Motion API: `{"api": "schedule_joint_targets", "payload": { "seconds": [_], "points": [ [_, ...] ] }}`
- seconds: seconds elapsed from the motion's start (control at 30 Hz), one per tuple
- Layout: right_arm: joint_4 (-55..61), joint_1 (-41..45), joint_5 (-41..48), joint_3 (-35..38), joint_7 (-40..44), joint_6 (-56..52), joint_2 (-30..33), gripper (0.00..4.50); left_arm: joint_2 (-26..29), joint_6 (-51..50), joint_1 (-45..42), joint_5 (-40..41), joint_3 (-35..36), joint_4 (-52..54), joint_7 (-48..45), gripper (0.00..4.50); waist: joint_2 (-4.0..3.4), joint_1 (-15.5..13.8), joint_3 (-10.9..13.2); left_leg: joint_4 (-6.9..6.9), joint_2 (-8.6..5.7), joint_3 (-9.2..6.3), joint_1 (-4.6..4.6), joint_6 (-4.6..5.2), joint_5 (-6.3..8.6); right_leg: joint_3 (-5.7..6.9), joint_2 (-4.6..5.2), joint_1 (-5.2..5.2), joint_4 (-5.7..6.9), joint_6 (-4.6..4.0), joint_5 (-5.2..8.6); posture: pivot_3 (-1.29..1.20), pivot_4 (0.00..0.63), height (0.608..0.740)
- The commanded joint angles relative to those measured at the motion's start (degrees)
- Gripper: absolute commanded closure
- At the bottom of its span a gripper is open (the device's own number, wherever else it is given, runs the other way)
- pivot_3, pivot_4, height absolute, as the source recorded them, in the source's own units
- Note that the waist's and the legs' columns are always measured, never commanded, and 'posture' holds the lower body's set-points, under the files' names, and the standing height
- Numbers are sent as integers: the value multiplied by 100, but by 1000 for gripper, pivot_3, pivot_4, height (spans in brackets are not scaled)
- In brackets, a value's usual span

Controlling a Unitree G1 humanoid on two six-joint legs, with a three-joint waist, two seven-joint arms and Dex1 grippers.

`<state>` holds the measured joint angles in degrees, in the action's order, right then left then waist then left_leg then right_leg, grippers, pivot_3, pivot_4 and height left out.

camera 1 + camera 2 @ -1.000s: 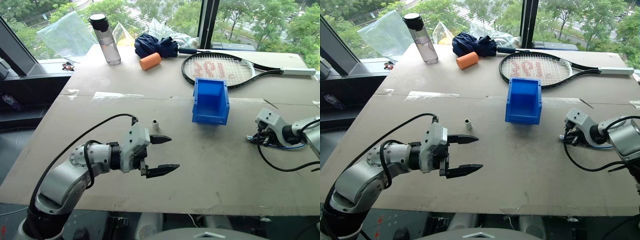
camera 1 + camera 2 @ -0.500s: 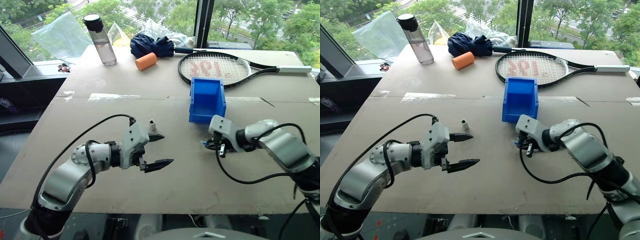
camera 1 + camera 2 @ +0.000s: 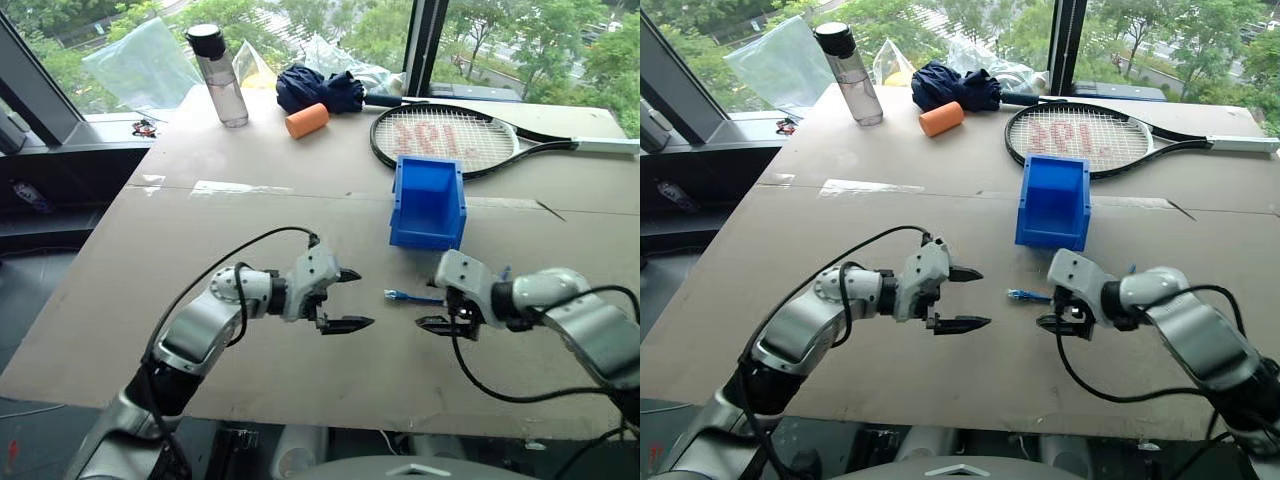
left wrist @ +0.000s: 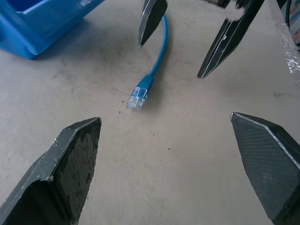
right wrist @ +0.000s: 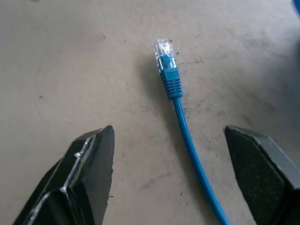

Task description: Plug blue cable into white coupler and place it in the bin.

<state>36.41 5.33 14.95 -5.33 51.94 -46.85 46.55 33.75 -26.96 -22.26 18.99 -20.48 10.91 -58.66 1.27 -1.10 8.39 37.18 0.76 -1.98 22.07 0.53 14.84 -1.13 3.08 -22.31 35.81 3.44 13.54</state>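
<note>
My right gripper stands wide, empty, straddling the blue cable; my left gripper is wide too. Cable judged light, limp; grasp the ribbed boot behind the clear plug.

Glossy plastic bin — matt table

Head cameras overlook the table; wrist cameras face closely.
</note>
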Motion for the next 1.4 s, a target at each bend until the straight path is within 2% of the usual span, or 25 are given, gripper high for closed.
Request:
{"api": "schedule_joint_targets", "payload": {
  "seconds": [0.03, 0.1, 0.2, 0.23, 0.27, 0.33, 0.37, 0.4, 0.43, 0.57, 0.67, 0.8, 0.87, 1.0, 1.17, 1.2, 1.3, 1.4],
  "points": [
    [1094, -1622, 208, 1549, -98, 668, -208, 889, -391, 399, -383, -420, -326, -591, -60, 0, 4, -48, -8, 3, -4, -9, -3, 1, 1, 10, 4, 7, 2, 12, 7, 0, 150, 740],
    [1486, -2529, 248, 2095, -302, 802, -557, 889, -614, 653, -604, -669, -487, -1068, -95, 0, 0, 2, -11, 3, -2, -6, -11, 5, 3, 6, 0, 15, 5, 14, 9, 0, 150, 740],
    [1903, -3450, 190, 2422, -635, 1014, -1037, 889, -885, 1084, -892, -1034, -732, -1763, -213, 0, -1, 86, -13, 5, 2, 4, -25, 5, 3, -15, -8, 17, 10, 18, 11, 0, 150, 740],
    [1996, -3619, 174, 2439, -731, 1043, -1133, 826, -939, 1208, -948, -1121, -776, -1929, -267, 571, 0, 104, -14, 5, 3, 3, -28, 5, 3, -14, -9, 17, 11, 33, 21, 0, 150, 740],
    [2070, -3750, 149, 2433, -831, 1071, -1218, 826, -995, 1339, -1002, -1204, -818, -2083, -308, 811, -2, 129, -15, 6, 5, 2, -31, 5, 3, -14, -11, 19, 11, 28, 27, 0, 150, 740],
    [2229, -3922, 129, 2274, -1100, 1061, -1434, 826, -1087, 1535, -1090, -1303, -908, -2335, -500, 1882, -2, 148, -16, 10, 9, 3, -32, 5, 3, -17, -12, 18, 15, 14, 35, 0, 150, 740],
    [2291, -3977, 128, 2187, -1227, 1048, -1537, 826, -1097, 1604, -1122, -1351, -947, -2415, -581, 1882, -2, 142, -17, 12, 9, 2, -31, 5, 3, -15, -12, 18, 15, 14, 35, 0, 150, 740],
    [2333, -4009, 128, 2101, -1330, 1045, -1615, 826, -1083, 1660, -1139, -1387, -959, -2468, -649, 2446, 0, 129, -23, 12, 9, 1, -31, 5, 3, -14, -12, 18, 15, 14, 35, 0, 150, 740],
    [2352, -4030, 142, 2010, -1420, 1042, -1678, 826, -1064, 1705, -1144, -1401, -937, -2516, -709, 2724, -3, 124, -27, 11, 9, 0, -29, 5, 3, -13, -12, 18, 14, 13, 35, 0, 150, 740],
    [2330, -3971, 403, 1670, -1686, 915, -1958, 826, -982, 1802, -1181, -1364, -763, -2703, -916, 4451, 11, 118, -44, 5, 8, 2, -26, 5, 3, -14, -9, 19, 5, -3, 24, 0, 150, 740],
    [2177, -3692, 1168, 1463, -1945, 475, -2469, 826, -971, 1195, -1195, -781, -423, -2539, -1332, 4485, 11, 144, -44, 0, 13, -1, -28, 6, 4, -11, -11, 18, 5, -5, 25, 0, 150, 740],
    [1994, -3248, 2564, 1577, -2380, -169, -3069, 826, -898, -1162, -1271, 904, 288, -1725, -1862, 4485, 6, 166, -36, 3, 31, -7, -21, 6, 4, -6, -14, 12, 10, -6, 26, 0, 150, 740],
    [1872, -2995, 3280, 1699, -2671, -309, -3261, 826, -777, -1994, -1320, 1470, 522, -1388, -1947, 4485, 0, 165, -31, 5, 39, -16, -19, 6, 4, -3, -12, 12, 11, -6, 26, 0, 150, 740],
    [1635, -2471, 4829, 1841, -3310, -275, -3371, 826, -697, -3261, -1369, 2392, 1056, -905, -1684, 4485, -6, 175, -27, 4, 37, -22, -23, 6, 4, -10, -9, 13, 11, -5, 25, 0, 150, 740],
    [1471, -1972, 6090, 1654, -3975, -42, -3139, 826, -678, -3906, -1312, 2971, 1411, -459, -1319, 4485, -9, 179, -24, 2, 31, -23, -25, 6, 4, -9, -11, 13, 12, 2, 20, 0, 150, 740],
    [1436, -1874, 6225, 1583, -4083, -11, -3074, 1352, -671, -3969, -1297, 3040, 1449, -386, -1255, 4500, -9, 180, -24, 1, 23, -21, -25, 6, 4, -10, -11, 13, 13, 2, 20, 0, 150, 740],
    [1352, -1587, 6487, 1368, -4341, 67, -2904, 2388, -671, -4115, -1292, 3234, 1554, -237, -1093, 4500, -10, 185, -23, 1, 21, -20, -26, 6, 4, -13, -12, 12, 13, -3, 22, 0, 150, 740],
    [1291, -1410, 6675, 1197, -4482, 174, -2744, 2388, -673, -4194, -1321, 3388, 1610, -175, -959, 4500, -10, 180, -22, 1, 19, -16, -24, 6, 4, -12, -12, 11, 12, -4, 22, 0, 150, 740]
  ]
}}
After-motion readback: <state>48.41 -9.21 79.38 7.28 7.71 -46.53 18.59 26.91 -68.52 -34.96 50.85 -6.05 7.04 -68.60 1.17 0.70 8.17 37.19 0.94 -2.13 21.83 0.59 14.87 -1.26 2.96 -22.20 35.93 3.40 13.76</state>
